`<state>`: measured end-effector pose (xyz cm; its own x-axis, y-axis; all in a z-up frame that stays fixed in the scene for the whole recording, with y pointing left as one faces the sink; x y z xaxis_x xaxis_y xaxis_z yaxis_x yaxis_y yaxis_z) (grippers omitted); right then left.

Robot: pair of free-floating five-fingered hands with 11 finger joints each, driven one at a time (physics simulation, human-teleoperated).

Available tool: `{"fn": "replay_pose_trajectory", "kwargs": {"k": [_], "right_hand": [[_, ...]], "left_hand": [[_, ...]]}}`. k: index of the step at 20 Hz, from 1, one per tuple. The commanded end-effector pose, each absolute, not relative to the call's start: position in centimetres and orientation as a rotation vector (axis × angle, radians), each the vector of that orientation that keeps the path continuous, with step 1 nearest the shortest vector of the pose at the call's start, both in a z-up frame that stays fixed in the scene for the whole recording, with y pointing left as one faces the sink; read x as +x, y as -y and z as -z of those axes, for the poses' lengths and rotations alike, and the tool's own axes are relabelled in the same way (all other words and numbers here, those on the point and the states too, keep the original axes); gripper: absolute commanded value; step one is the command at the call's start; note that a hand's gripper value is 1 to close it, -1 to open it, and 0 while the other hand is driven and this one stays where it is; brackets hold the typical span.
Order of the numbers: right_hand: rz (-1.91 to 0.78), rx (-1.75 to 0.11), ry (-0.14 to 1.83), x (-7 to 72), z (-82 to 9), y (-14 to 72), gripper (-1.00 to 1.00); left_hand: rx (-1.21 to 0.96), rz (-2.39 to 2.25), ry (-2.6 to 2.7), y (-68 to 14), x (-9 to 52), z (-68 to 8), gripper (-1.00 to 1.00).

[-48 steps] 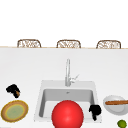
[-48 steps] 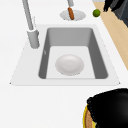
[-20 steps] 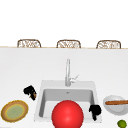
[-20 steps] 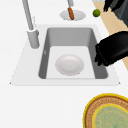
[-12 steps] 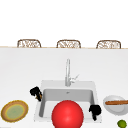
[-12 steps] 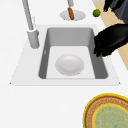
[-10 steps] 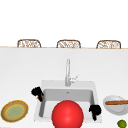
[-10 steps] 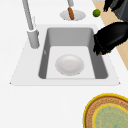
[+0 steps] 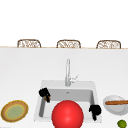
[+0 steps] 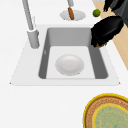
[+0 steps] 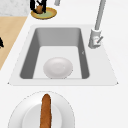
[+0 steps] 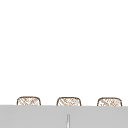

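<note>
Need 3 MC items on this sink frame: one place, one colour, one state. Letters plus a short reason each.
1. Where is the left hand?
A. over the sink's left edge
B. on the faucet
C. over the white plate at right

2. What colour is the big ball at the front of the sink?
A. green
B. red
C. yellow

3. What state is the left hand in?
A. flat and open, holding nothing
B. curled on a small brown thing
C. pressing on the yellow-rimmed plate

Key: 1 A, the front view shows it just inside the basin's left wall, apart from the faucet. 2 B, the ball is plainly red. 3 B, the small brown thing shows under its curled fingers, and the yellow-rimmed plate lies apart on the counter. The right hand hangs at the sink's right front corner.
</note>
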<state>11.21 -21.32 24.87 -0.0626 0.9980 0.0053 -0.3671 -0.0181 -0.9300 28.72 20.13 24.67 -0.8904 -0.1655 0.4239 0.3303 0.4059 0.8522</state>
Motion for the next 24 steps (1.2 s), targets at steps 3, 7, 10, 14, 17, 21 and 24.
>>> {"fn": "replay_pose_trajectory", "kwargs": {"k": [3,7,10,14,17,21,24], "right_hand": [[-1.414,-0.901,0.967,11.2,-24.9,21.3,0.0],[-1.414,-0.901,0.967,11.2,-24.9,21.3,0.0],[-1.414,-0.901,0.967,11.2,-24.9,21.3,0.0],[-1.414,-0.901,0.967,11.2,-24.9,21.3,0.0],[-1.414,-0.901,0.967,11.2,-24.9,21.3,0.0],[-1.414,-0.901,0.967,11.2,-24.9,21.3,0.0],[-1.414,-0.901,0.967,11.2,-24.9,21.3,0.0]], "left_hand": [[-0.116,1.575,2.161,-16.3,28.7,-23.8,1.0],[-0.112,1.584,2.149,-13.6,28.7,-22.4,1.0],[-0.103,1.613,2.124,-12.0,28.7,-21.5,1.0],[-0.094,1.647,2.091,-9.8,28.7,-20.2,1.0],[-0.089,1.673,2.059,-8.3,28.5,-18.7,1.0],[-0.083,1.684,2.051,-6.0,28.6,-16.3,1.0],[-0.063,1.699,2.066,-4.0,29.2,-13.8,1.0]]}}
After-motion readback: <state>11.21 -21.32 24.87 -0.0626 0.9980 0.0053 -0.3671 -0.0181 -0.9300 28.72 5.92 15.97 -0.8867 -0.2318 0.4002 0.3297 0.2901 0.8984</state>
